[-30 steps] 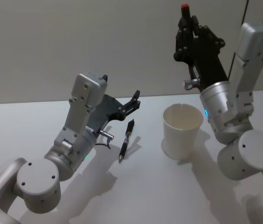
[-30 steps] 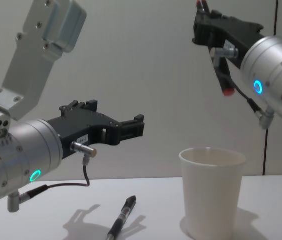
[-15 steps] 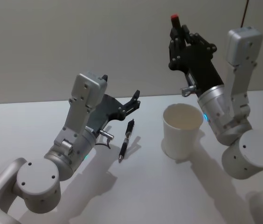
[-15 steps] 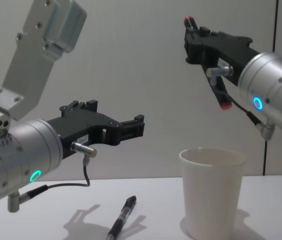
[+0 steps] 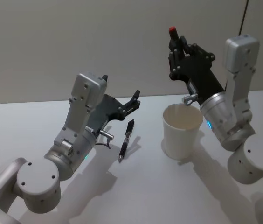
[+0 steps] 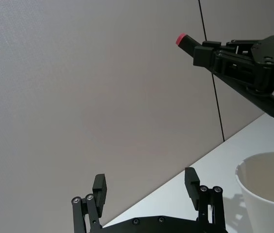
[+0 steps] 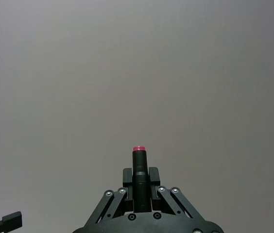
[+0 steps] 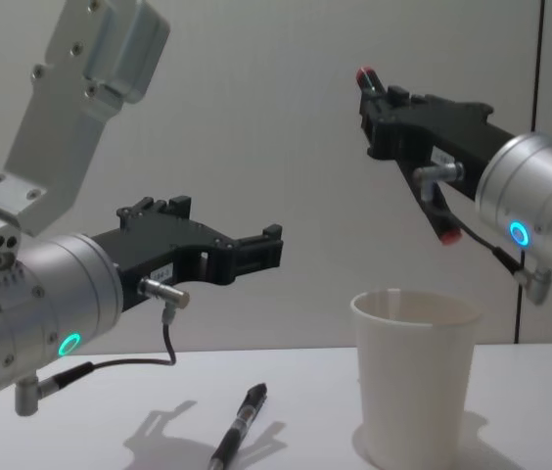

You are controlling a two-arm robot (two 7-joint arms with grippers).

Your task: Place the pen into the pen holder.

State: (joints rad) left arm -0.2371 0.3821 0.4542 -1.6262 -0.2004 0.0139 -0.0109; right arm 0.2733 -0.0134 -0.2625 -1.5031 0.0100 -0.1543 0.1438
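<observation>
The right gripper [image 5: 177, 44] hung high over the paper cup [image 5: 180, 137], at about 12 o'clock from it in the head view. Its fingers were clamped on a tilted red-tipped pen [image 5: 172, 31], one red end pointing up. The cup stood upright on the white table [image 5: 159, 191]. A black pen [image 5: 127, 139] lay flat at the cup's 9 o'clock, apart from it. The left gripper [image 6: 145, 182] hovered above that pen, fingers spread apart, holding nothing.
</observation>
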